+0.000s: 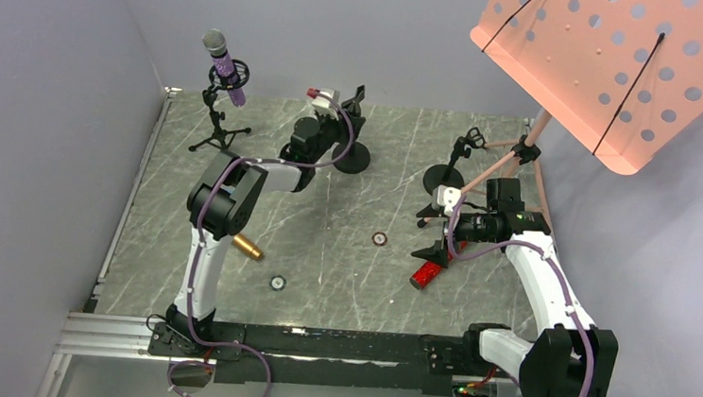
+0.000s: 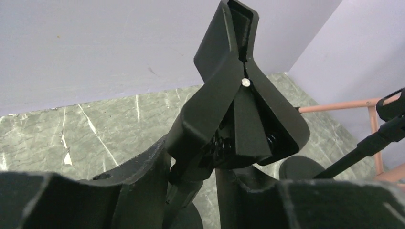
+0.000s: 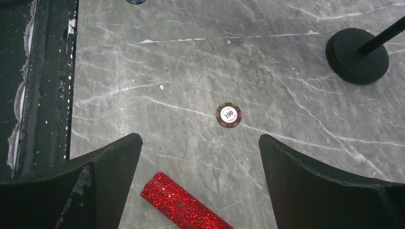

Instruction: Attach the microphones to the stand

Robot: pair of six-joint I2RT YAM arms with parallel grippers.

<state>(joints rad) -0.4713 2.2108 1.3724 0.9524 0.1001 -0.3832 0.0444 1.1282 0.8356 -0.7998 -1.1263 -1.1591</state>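
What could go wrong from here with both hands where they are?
The left hand flanks the clip atop a slim stand on a small round base; a sideways pull may tip it. The right hand hangs open with the red microphone on the table below its fingers; an end grip may pivot or slip. The gold microphone lies beside the left arm and could get swept.

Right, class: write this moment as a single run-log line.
left gripper: stand clip between jaws | right gripper: jaws open over red microphone | purple microphone: in tripod stand | gold microphone: on table
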